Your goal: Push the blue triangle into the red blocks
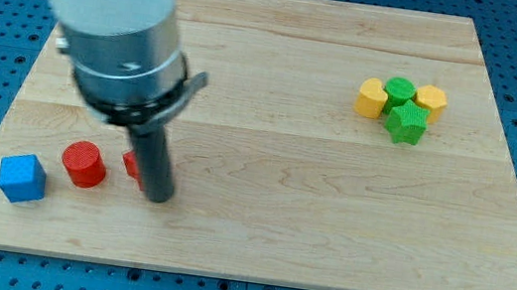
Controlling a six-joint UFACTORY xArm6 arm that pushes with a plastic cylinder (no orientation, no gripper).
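No pincer on me, only my tip (159, 197), touching a half-hidden red block (132, 164) right of the red cylinder (84, 164); no blue triangle visible, so the push is undone.

No readable text anywhere on the desk.

No letters, numbers, brand marks or signs can be made out on the wooden desk (259, 215), on the coloured blocks near its corners, or on the pale arm housing above it; every visible surface is plain.
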